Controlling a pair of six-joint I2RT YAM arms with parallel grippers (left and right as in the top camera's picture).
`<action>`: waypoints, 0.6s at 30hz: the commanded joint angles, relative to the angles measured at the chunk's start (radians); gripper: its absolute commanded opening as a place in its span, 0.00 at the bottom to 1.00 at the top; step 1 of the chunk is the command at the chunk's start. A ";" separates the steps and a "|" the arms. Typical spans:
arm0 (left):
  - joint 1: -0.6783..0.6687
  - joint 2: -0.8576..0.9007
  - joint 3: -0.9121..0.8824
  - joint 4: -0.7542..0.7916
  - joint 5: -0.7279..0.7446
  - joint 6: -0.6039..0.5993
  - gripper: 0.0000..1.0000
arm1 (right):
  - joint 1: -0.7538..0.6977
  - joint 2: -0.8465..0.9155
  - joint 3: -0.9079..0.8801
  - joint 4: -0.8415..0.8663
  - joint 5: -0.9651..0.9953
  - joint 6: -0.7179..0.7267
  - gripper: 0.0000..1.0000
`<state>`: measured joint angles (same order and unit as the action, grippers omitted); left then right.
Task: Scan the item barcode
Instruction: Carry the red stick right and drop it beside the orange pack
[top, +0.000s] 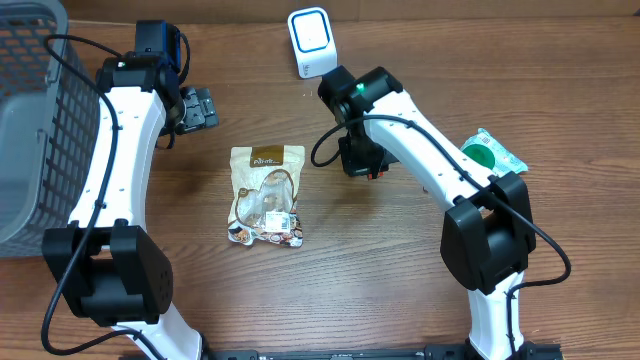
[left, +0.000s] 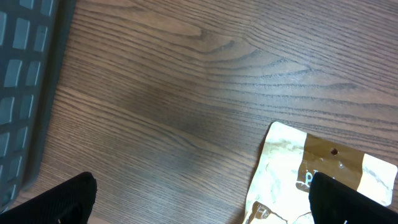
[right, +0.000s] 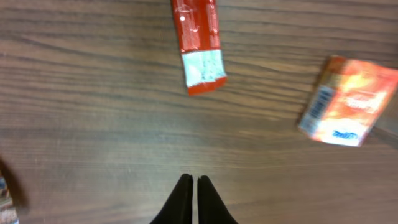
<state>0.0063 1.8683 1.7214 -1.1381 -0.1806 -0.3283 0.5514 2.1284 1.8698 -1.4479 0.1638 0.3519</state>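
A brown and cream snack pouch (top: 266, 195) lies flat in the middle of the table; its top edge also shows in the left wrist view (left: 292, 174). The white barcode scanner (top: 311, 40) stands at the far edge. My left gripper (top: 197, 107) hangs open up and left of the pouch, its fingers spread wide (left: 205, 205) with nothing between them. My right gripper (top: 360, 160) is shut and empty (right: 191, 180) just right of the pouch, above the table. A red packet (right: 198, 43) and an orange packet (right: 348, 102) with a barcode on one end lie beyond its tips.
A grey mesh basket (top: 30, 110) fills the far left, and its wall shows in the left wrist view (left: 25, 74). A green and white packet (top: 490, 152) lies at the right, beside the right arm.
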 joint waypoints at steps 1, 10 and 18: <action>-0.007 -0.017 0.016 -0.002 -0.010 0.022 1.00 | -0.006 0.000 -0.067 0.090 -0.015 0.026 0.21; -0.007 -0.017 0.016 -0.002 -0.010 0.022 1.00 | -0.021 0.007 -0.255 0.449 0.083 0.026 0.52; -0.007 -0.017 0.016 -0.002 -0.010 0.022 1.00 | -0.092 0.010 -0.438 0.744 0.149 0.026 0.46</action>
<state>0.0063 1.8683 1.7214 -1.1374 -0.1810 -0.3286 0.4957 2.1315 1.4883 -0.7349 0.2756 0.3714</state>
